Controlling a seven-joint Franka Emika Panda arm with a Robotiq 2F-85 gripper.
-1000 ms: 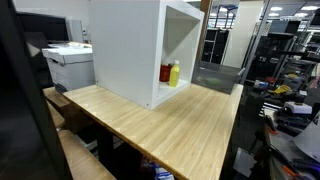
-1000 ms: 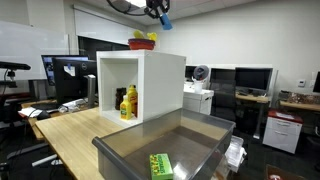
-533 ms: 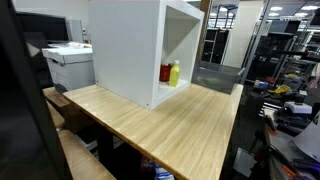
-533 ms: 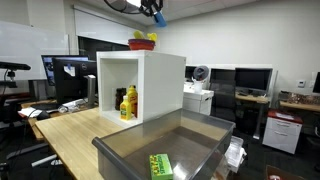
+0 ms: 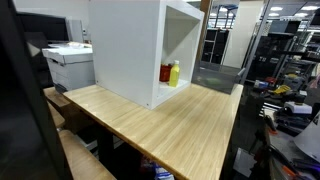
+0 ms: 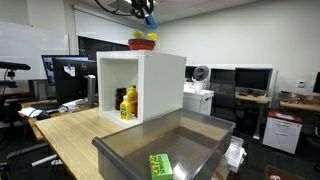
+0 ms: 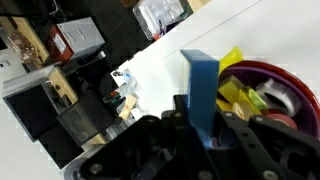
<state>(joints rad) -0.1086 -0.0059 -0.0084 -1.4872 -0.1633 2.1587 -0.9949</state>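
A long bench [image 5: 175, 118] of pale wood grain runs from the near edge toward the far wall in both exterior views [image 6: 68, 128]. Directly on it stands one white cabinet [image 5: 128, 50], an open-fronted box set toward the far end [image 6: 158, 85]. A grey bin [image 6: 115, 160] shows at the near right; whether it rests on the wood cannot be told.

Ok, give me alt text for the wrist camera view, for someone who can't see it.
The dark gripper, with a blue piece standing up at its fingers, hangs over a white cabinet top, close to a dark red bowl of yellow items. It grips the blue piece. Blurred office clutter lies beyond the edge.
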